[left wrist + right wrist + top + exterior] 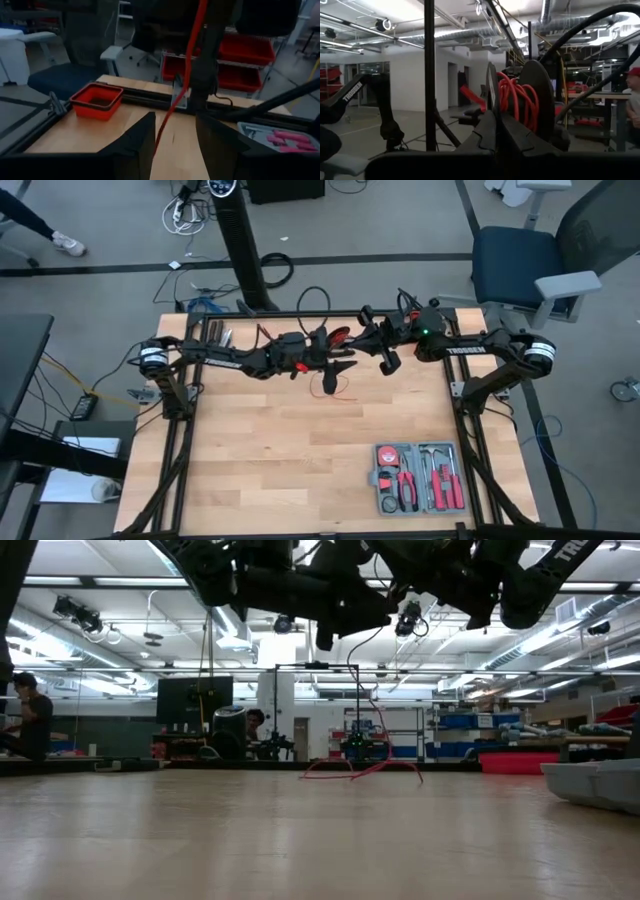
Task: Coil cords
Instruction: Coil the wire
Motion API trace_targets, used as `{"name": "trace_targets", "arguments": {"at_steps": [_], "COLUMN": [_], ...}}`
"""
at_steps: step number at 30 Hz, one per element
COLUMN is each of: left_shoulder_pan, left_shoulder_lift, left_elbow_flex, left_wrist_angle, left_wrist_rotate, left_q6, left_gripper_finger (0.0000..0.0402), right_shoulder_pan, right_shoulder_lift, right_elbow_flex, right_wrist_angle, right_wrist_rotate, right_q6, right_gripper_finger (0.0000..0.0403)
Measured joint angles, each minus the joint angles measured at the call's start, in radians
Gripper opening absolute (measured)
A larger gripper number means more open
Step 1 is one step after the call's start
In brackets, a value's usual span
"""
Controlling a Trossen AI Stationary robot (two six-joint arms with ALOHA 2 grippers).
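Note:
The thin red cord (377, 720) hangs from a dark spool (520, 97) held high over the table's far middle. Part of it is wound on the spool, and its lower end lies in loose loops on the tabletop (360, 771). My right gripper (498, 131) is shut on the spool. My left gripper (175, 137) is open and level just left of it (343, 366). The cord (172, 105) runs down through the gap between its fingers; whether it touches them, I cannot tell. My right gripper pinches the rim of the spool's thin dark disc (491, 100) between its two shut fingers, coming at it from the table's right side and slanting slightly upward. The spool stands on edge past the fingertips, lifted clear of the table, with red windings beside the disc.
A grey tool case (418, 478) with red-handled tools lies at the near right of the table. A red square tray (97, 101) sits near the table's far edge by the frame rail. The wood top between the hanging cord and the case is bare.

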Motion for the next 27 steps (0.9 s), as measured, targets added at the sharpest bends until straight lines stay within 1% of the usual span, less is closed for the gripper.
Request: {"name": "trace_targets", "arguments": {"at_steps": [6, 16, 19, 27], "left_shoulder_pan": [0.000, 0.002, 0.002, 0.002], "left_shoulder_lift": [-0.003, -0.003, -0.003, -0.032], "left_elbow_flex": [0.000, 0.000, 0.000, 0.000], "left_wrist_angle": [-0.091, -0.120, -0.119, -0.162], "left_wrist_rotate": [0.000, -0.004, -0.005, -0.006], "left_q6": [0.009, 0.010, 0.010, 0.038], "left_gripper_finger": [0.0145, 0.0141, 0.0125, 0.0067], "right_shoulder_pan": [0.000, 0.000, 0.000, -0.003], "right_shoulder_lift": [0.001, 0.001, 0.001, 0.001], "right_elbow_flex": [-0.001, -0.001, -0.002, -0.002], "right_wrist_angle": [0.000, 0.003, 0.003, 0.003], "right_wrist_rotate": [0.001, 0.001, -0.004, -0.019], "right_q6": [-0.001, 0.000, 0.001, 0.010], "right_gripper_finger": [0.0004, 0.0004, 0.0005, 0.0004]}}
